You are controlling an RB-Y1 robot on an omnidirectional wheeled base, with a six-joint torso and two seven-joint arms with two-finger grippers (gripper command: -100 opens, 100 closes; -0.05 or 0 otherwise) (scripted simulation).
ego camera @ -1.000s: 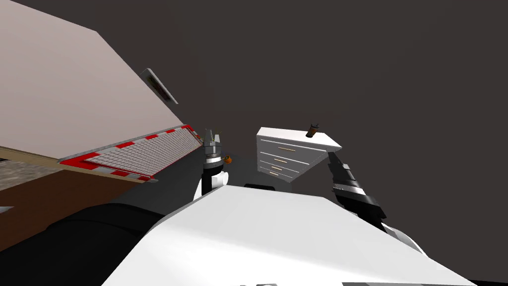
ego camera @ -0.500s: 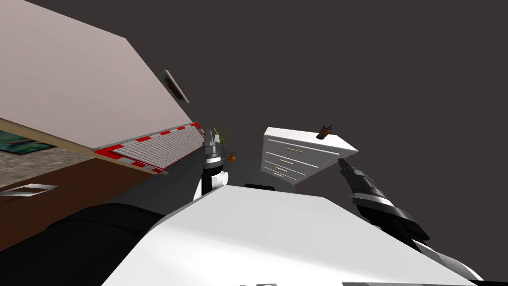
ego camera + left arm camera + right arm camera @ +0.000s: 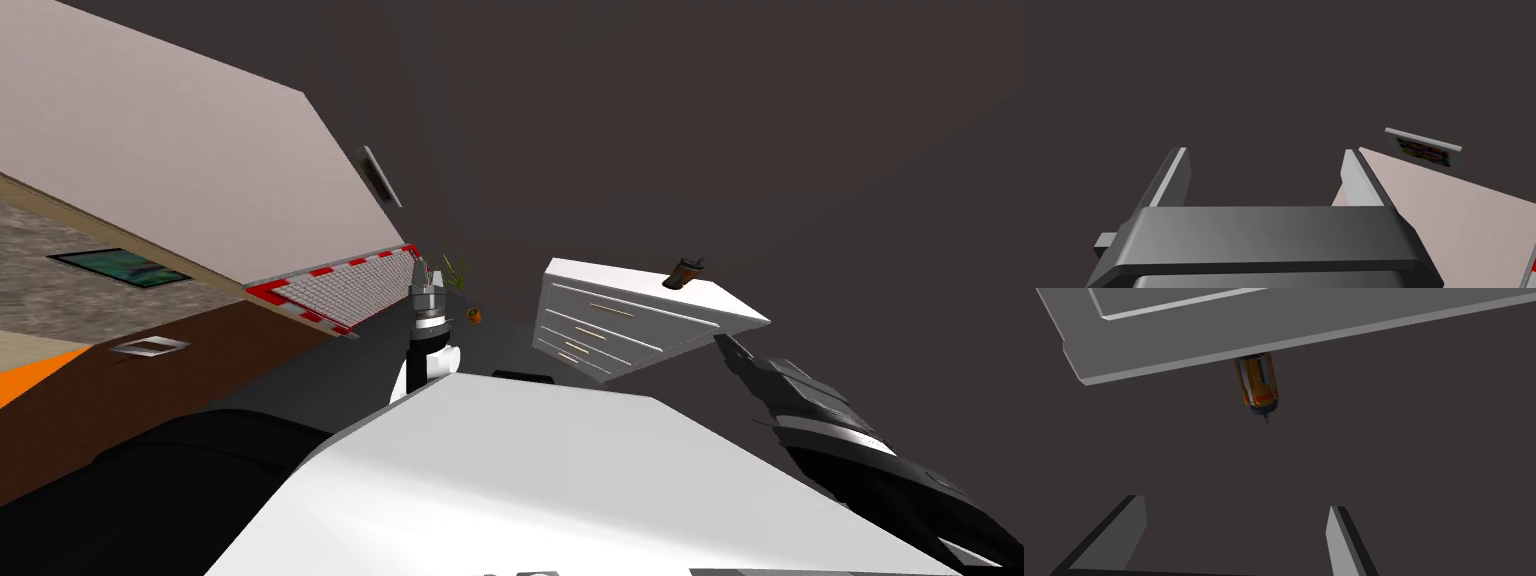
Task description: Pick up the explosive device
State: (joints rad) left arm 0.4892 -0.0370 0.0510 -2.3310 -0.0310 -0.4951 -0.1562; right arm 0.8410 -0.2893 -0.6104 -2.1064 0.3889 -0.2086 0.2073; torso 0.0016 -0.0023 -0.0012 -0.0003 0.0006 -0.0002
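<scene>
The explosive device [image 3: 685, 272] is a small orange and grey cylinder with a dark cap, standing on top of a white chest of drawers [image 3: 625, 318]. In the right wrist view the device [image 3: 1257, 385] rises from the chest's top edge [image 3: 1189, 348], well ahead of my right gripper [image 3: 1234, 528] and roughly centred between its fingers. That gripper is open and holds nothing. From the head, my right gripper [image 3: 725, 347] sits just off the chest's right front corner, below the device. My left gripper [image 3: 422, 272] is raised at centre, open [image 3: 1264, 172] and empty.
A red-and-white bordered grid panel [image 3: 345, 285] lies left of the left gripper. Between that gripper and the chest are a small green plant [image 3: 455, 268] and an orange object [image 3: 475, 316]. A framed picture [image 3: 380, 177] hangs on the pale wall. A dark wall stands behind the chest.
My head view has swung, so the chest and device sit further right in the picture. My right arm has moved out to the right and lower. The left arm has held its pose.
</scene>
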